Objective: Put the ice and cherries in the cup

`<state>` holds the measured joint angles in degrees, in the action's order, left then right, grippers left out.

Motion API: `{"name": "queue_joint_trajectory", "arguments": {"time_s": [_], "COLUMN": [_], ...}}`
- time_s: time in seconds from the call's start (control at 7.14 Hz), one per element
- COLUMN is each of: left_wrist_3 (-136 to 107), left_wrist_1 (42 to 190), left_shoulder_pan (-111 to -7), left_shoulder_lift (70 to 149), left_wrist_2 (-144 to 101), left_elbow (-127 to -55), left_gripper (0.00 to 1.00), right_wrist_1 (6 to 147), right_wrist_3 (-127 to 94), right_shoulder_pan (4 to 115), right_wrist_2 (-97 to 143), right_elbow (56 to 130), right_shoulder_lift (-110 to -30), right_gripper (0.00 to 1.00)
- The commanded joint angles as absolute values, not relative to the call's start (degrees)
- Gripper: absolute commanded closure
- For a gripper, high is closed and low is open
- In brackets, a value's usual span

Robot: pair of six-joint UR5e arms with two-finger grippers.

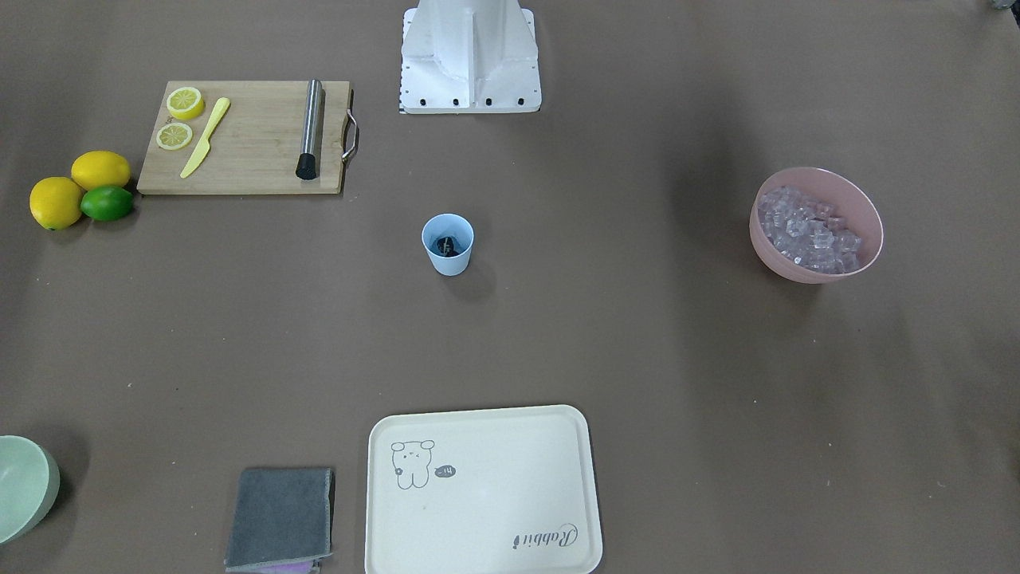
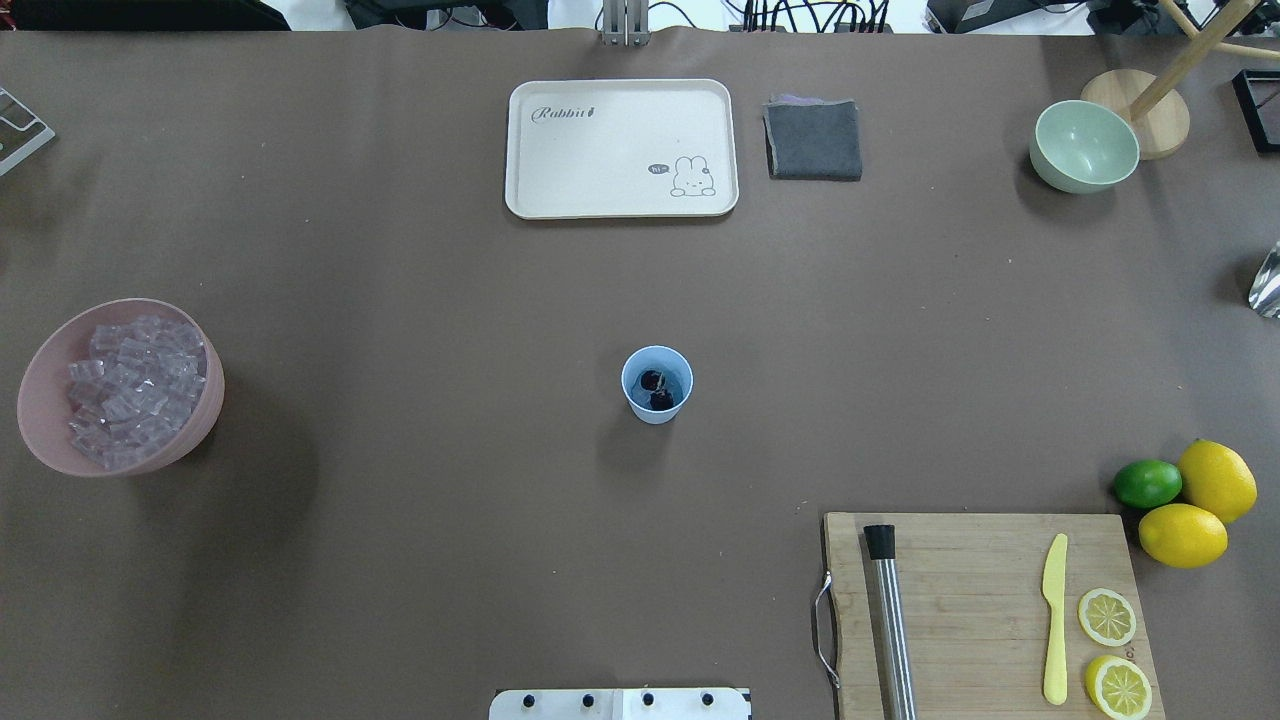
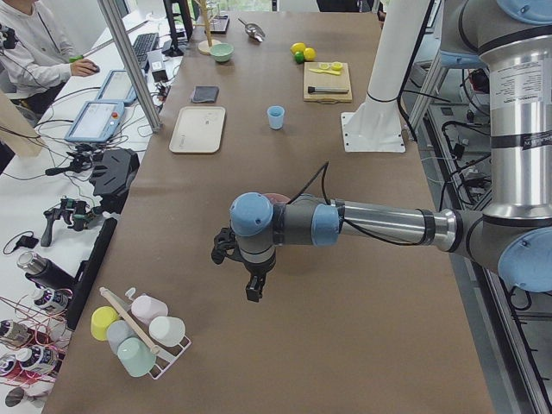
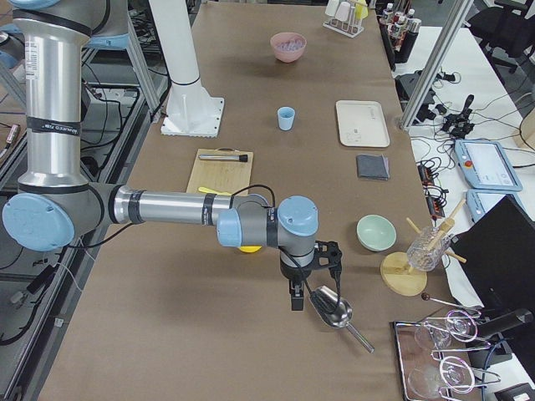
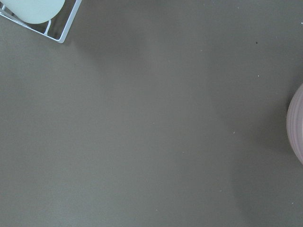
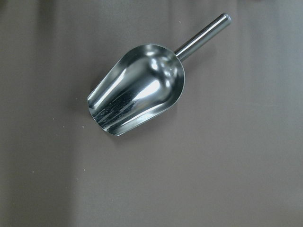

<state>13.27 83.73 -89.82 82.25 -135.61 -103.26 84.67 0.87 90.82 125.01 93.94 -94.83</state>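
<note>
Cup (image 1: 449,263) standing free mid-table. Finger spread on left gripper (image 3: 252,291) and right gripper (image 4: 294,302) can't be told; right one hanging near metal scoop (image 6: 137,97). Two cherries (image 2: 661,400) lying inside cup; ice (image 2: 130,390) sitting in pink bowl (image 2: 212,400).

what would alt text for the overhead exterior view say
A light blue cup holding two dark cherries stands at the middle of a brown table. A pink bowl of ice sits at the left; a cutting board with lemon slices lies near right, a cream tray at the far edge.
</note>
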Motion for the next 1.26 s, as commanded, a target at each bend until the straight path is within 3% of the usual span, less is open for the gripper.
{"name": "queue_joint_trajectory", "arguments": {"time_s": [0.0,0.42,1.12], "left_wrist_3": [13.27,13.27,13.27], "left_wrist_1": [83.76,83.76,83.94], "left_shoulder_pan": [-89.82,-89.91,-89.91], "left_shoulder_lift": [82.18,82.27,82.18], "left_wrist_2": [-135.62,-135.62,-135.62], "left_elbow": [-103.53,-103.54,-103.71], "left_gripper": [0.02,0.02,0.02], "right_wrist_1": [81.32,100.65,101.51], "right_wrist_3": [0.79,0.88,1.67], "right_shoulder_pan": [90.88,90.79,90.53], "right_wrist_2": [126.81,131.57,131.31], "right_elbow": [94.21,98.41,100.46], "right_shoulder_lift": [-94.49,-91.06,-93.16], "right_gripper": [0.00,0.00,0.00]}}
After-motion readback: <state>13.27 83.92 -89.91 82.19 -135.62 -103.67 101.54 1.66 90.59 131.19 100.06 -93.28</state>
